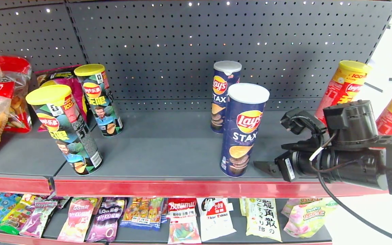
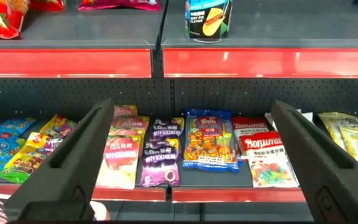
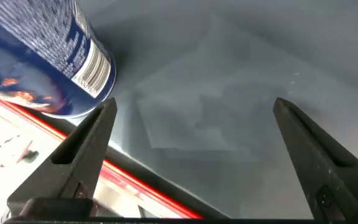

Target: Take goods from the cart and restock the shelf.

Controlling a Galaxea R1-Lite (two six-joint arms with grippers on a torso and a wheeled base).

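**Right end effector (image 3: pixel 194 106) wide open beside the front blue can (image 1: pixel 243 131)**

We see our right arm (image 1: pixel 345 163) lying level along the front edge of the shelf (image 1: pixel 168 146). Its fingers are spread and empty, one just beside the can's base. Our left end effector (image 2: pixel 192 104) is also wide and empty, facing snack packets (image 2: pixel 210 140) on the lower shelf (image 2: pixel 229 195). We count two blue cans, the second blue can (image 1: pixel 225 95) behind the first, two dark cans (image 1: pixel 65 129) and two red cans (image 1: pixel 344 86), all standing.
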